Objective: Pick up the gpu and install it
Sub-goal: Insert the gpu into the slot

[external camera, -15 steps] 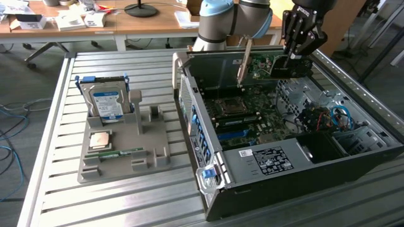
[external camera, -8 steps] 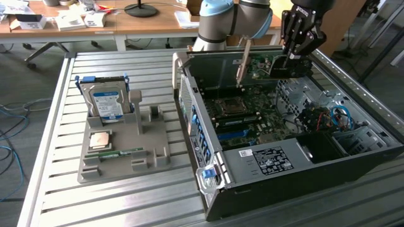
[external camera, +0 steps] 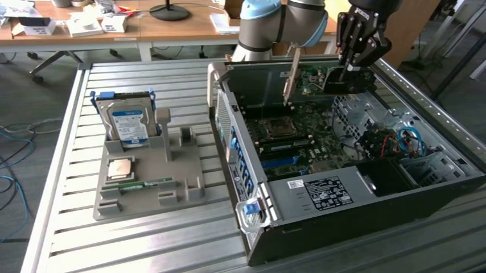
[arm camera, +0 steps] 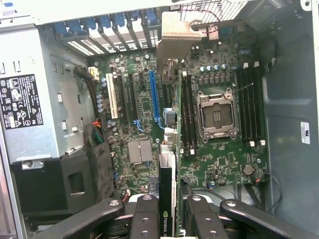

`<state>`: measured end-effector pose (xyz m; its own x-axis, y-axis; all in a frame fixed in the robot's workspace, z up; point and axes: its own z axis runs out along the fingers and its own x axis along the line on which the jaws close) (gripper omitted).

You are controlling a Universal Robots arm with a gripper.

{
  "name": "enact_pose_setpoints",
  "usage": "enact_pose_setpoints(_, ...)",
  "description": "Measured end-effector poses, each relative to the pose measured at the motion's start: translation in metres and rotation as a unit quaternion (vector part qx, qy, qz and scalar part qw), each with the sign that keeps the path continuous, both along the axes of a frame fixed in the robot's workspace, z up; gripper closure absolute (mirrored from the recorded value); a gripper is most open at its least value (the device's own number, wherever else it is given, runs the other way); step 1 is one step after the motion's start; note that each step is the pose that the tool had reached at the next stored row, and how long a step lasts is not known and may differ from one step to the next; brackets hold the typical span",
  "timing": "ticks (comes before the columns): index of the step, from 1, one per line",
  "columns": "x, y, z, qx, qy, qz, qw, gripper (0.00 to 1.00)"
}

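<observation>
Slatted metal bench [external camera: 68, 170] w/ open PC case [external camera: 365, 227]; gripper [external camera: 351, 71] clamped on gpu [external camera: 315, 77] above mobo [external camera: 304, 133].

I count one gripper [arm camera: 168, 219] of mine, and one gpu [arm camera: 167, 184] between its fingers. One open computer case [external camera: 235, 142] holds one motherboard [arm camera: 224, 164] with one processor socket [arm camera: 217, 114], one long blue slot [arm camera: 153, 97] and one white slot [arm camera: 113, 99]. The one grey holder [external camera: 182, 170] carries three parts: one hard drive [external camera: 129, 125], one processor chip [external camera: 122, 169] and one memory stick [external camera: 140, 185].
</observation>
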<state>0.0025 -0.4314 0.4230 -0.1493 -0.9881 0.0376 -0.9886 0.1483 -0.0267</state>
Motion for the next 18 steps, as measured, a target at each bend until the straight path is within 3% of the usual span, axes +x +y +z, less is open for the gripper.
enact_pose_setpoints(11, -0.0035, 0.0006, -0.0005, -0.0003, -0.0006, 0.008, 1.0, 0.74)
enact_pose_setpoints(18, -0.0045, 0.0006, -0.0017, -0.0002, -0.0007, 0.037, 0.9993, 0.74)
